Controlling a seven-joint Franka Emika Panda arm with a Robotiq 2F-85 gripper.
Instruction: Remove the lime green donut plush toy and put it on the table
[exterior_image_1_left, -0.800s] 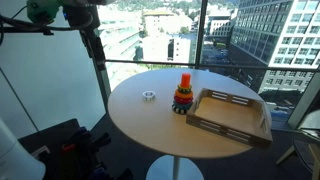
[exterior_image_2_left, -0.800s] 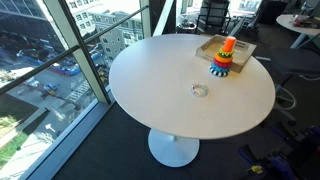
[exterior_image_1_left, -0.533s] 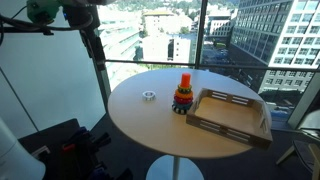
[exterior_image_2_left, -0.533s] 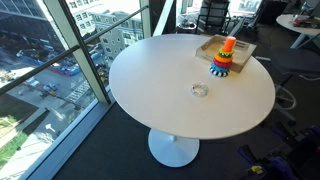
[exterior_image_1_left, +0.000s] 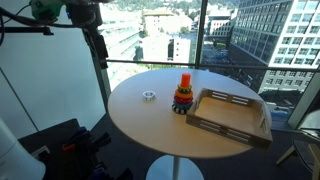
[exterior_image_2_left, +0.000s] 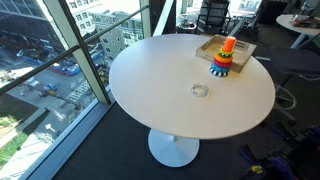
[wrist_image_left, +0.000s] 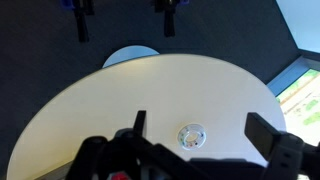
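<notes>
The stacking toy (exterior_image_1_left: 183, 97) stands upright on the round white table (exterior_image_1_left: 150, 125), next to the wooden tray. A yellow-green band in the middle of the stack (exterior_image_2_left: 224, 58) looks like the lime green donut plush toy, but it is too small to be sure. My gripper (exterior_image_1_left: 98, 55) hangs high off the table's edge, far from the stack. In the wrist view my gripper (wrist_image_left: 201, 124) is open and empty. The tabletop (wrist_image_left: 100, 100) lies far below it. The stack is mostly hidden behind the gripper in the wrist view.
A small white ring (exterior_image_1_left: 148, 96) lies flat on the table, also in the wrist view (wrist_image_left: 191, 135) and in an exterior view (exterior_image_2_left: 199, 91). The wooden tray with raised sides (exterior_image_1_left: 213, 123) sits beside the stack (exterior_image_2_left: 212, 41). Glass walls stand close around the table.
The arm has edged slightly toward the table. Nothing on the table has moved.
</notes>
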